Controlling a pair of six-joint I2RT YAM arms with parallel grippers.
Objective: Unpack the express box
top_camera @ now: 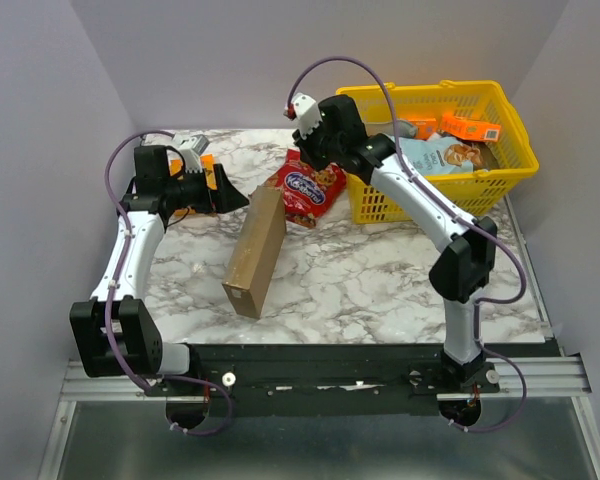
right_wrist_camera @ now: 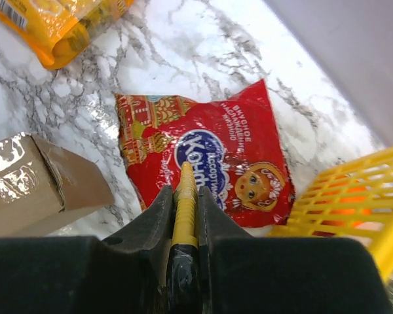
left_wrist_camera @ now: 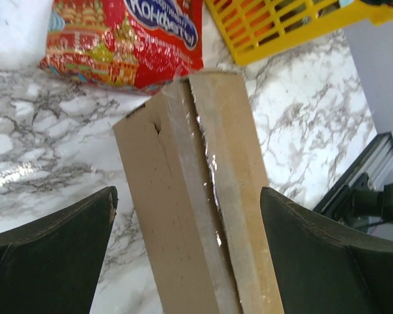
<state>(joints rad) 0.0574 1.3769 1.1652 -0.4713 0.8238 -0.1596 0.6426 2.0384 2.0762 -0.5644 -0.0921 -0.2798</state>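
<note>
right wrist alone shows the yellow stick (right_wrist_camera: pixel 184 219) the right gripper (right_wrist_camera: pixel 185 195) pinches; left gripper (left_wrist_camera: pixel 188 193) wide, facing the express box (left_wrist_camera: pixel 167 216), red bag (left_wrist_camera: pixel 118 39) behind.

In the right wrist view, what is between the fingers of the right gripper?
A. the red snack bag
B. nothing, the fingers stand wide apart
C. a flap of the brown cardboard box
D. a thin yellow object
D: the right gripper is shut on a thin yellow object, and the tip of this object shows in front of the red snack bag.
</note>
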